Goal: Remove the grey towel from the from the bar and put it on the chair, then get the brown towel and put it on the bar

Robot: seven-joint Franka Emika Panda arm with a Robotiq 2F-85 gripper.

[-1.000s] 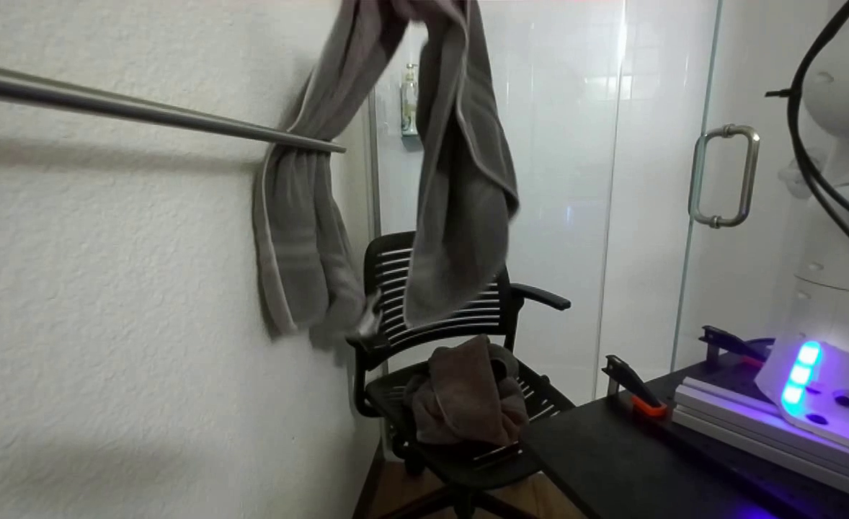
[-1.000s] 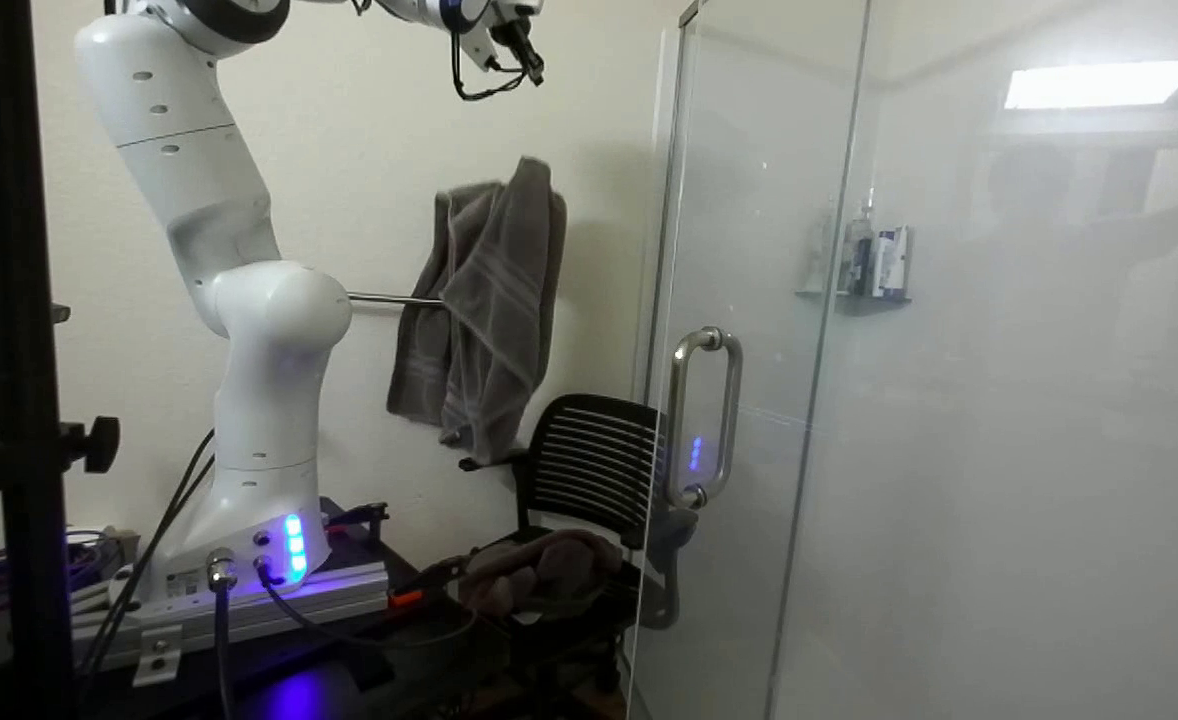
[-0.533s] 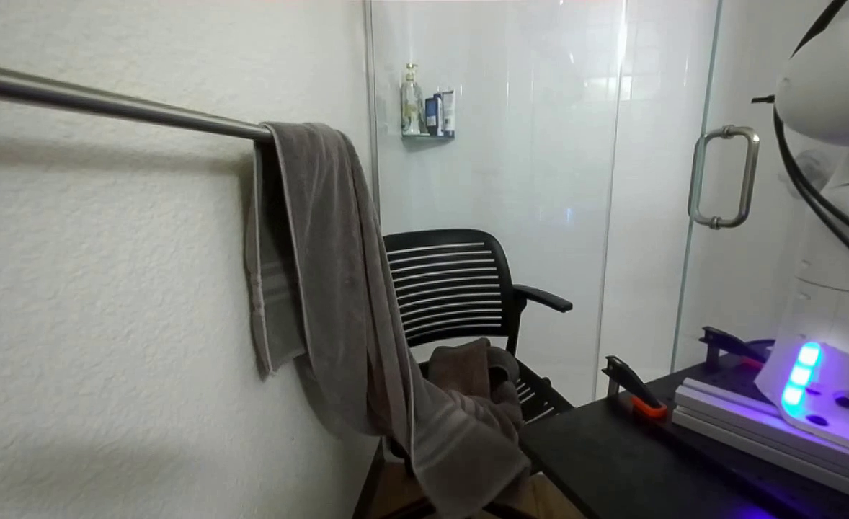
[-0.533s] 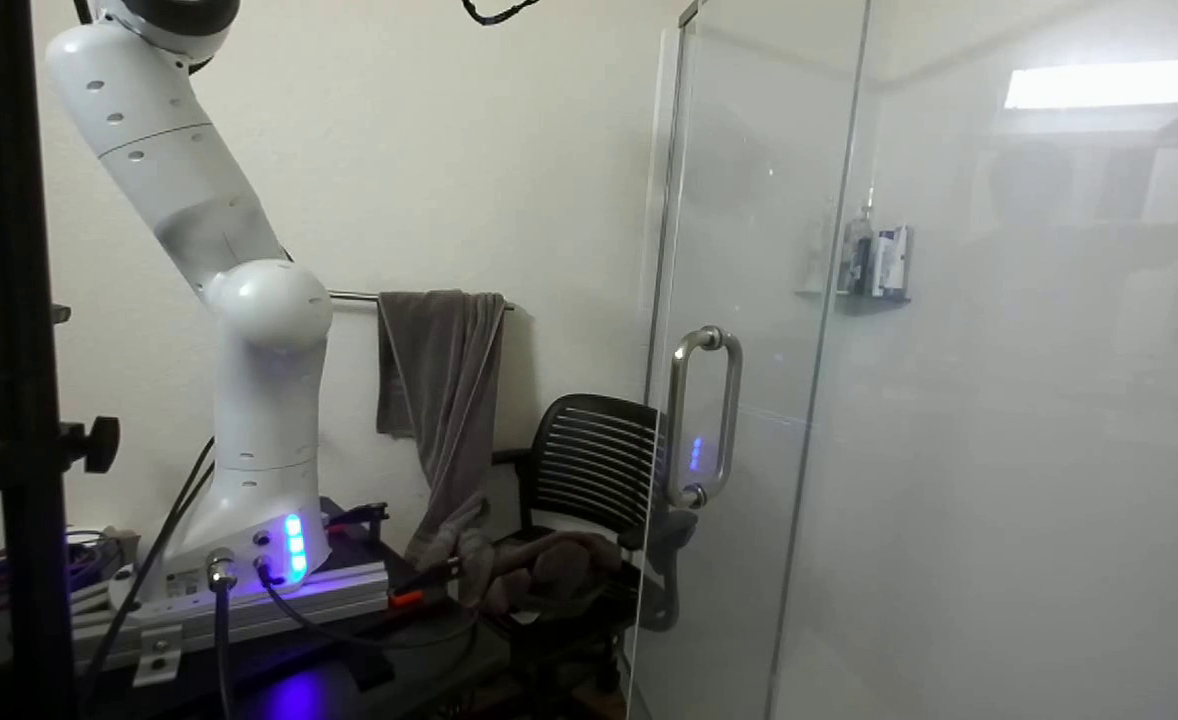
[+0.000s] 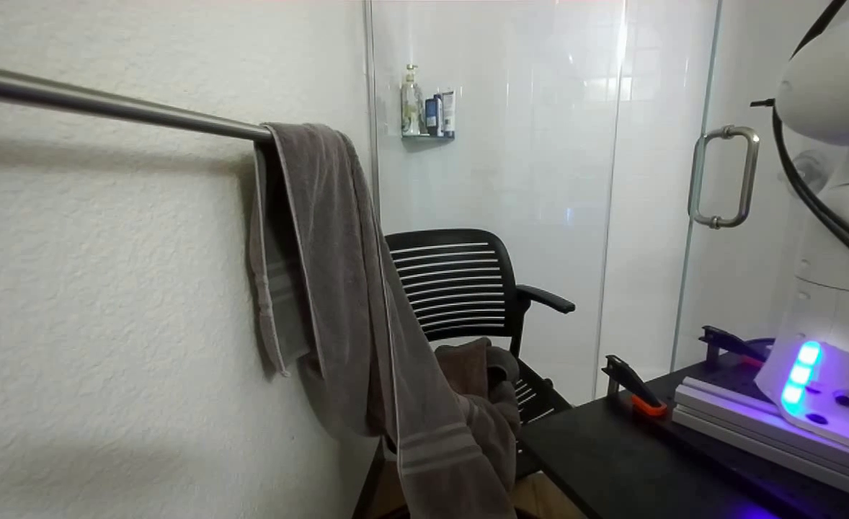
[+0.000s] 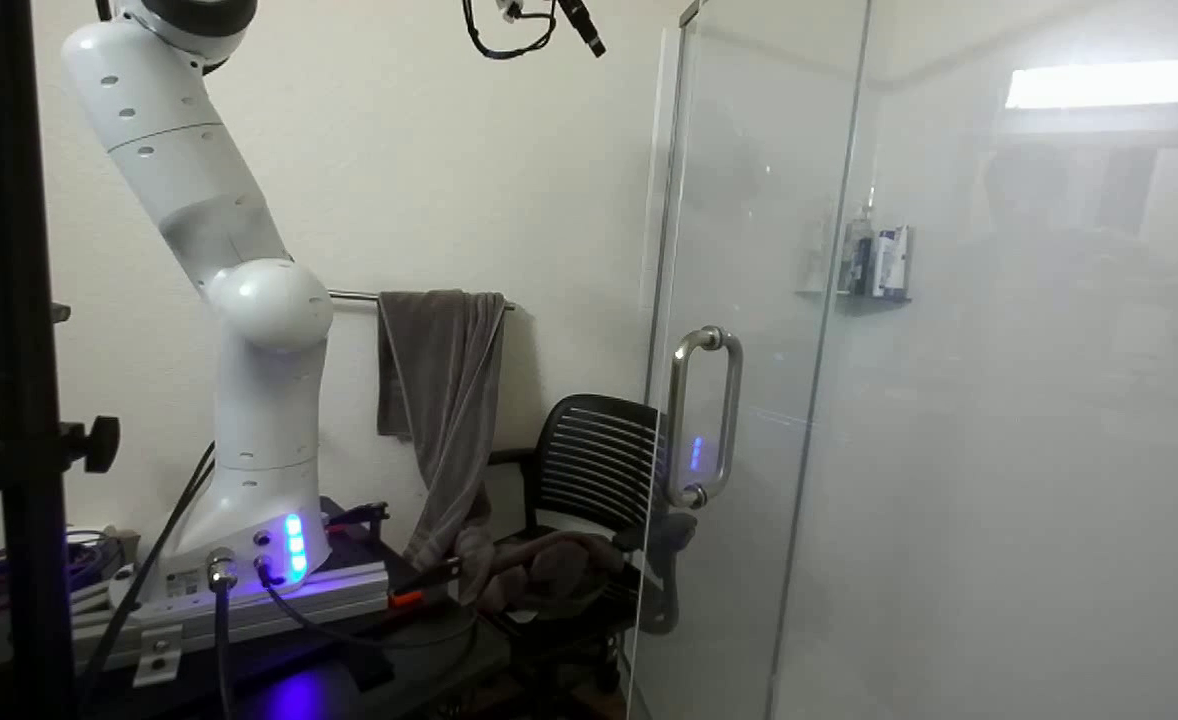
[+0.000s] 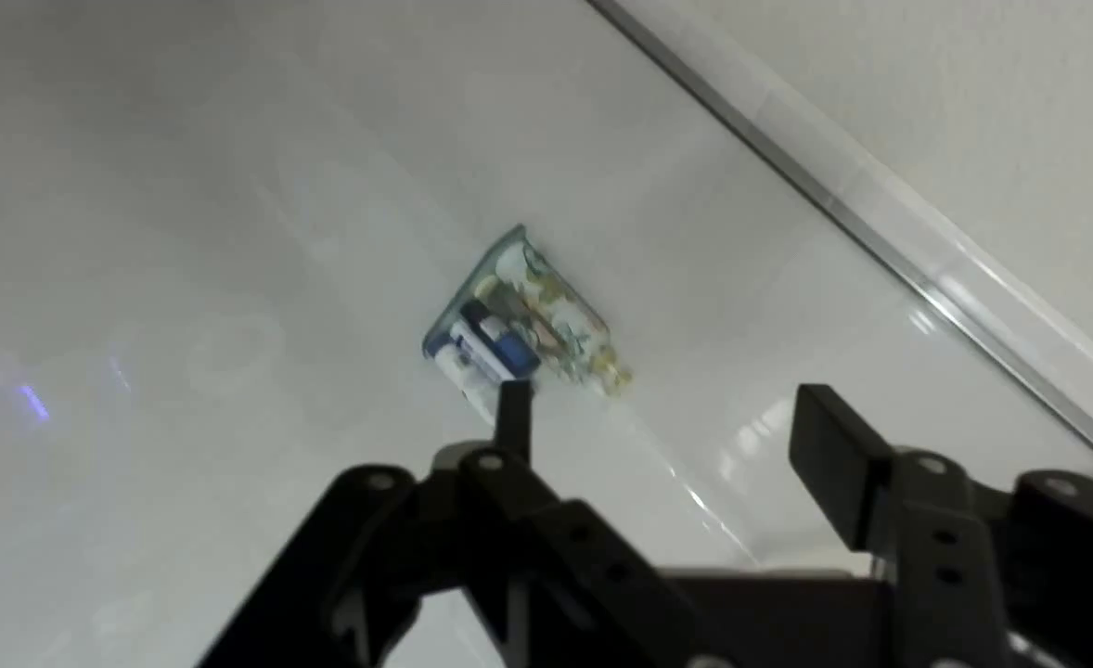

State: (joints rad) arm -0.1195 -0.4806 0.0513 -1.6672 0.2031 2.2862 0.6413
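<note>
The grey towel (image 5: 338,274) is draped over the end of the bar (image 5: 122,101). Its long end slants down in front of the chair (image 5: 460,288). A crumpled brown towel (image 6: 559,565), brownish with greyer parts, lies on the chair seat; the grey towel's hanging end partly covers it in an exterior view, and I cannot tell whether they touch. Seen from the wrist, my gripper (image 7: 662,408) stands open, with only the white shower wall and the bottle shelf behind the gap. High above the chair and apart from both towels, part of the gripper shows at the top of an exterior view.
A glass shower door with a metal handle (image 6: 704,415) stands to one side of the chair. Bottles (image 7: 519,315) sit on a corner shelf behind the glass. The arm's base is fixed to a black table (image 5: 597,461) with clamps (image 5: 633,386).
One second ago the grey towel was lifted high beside the bar. It has since dropped free, its long end swinging down toward the chair. The arm rose, then came slightly lower again.
</note>
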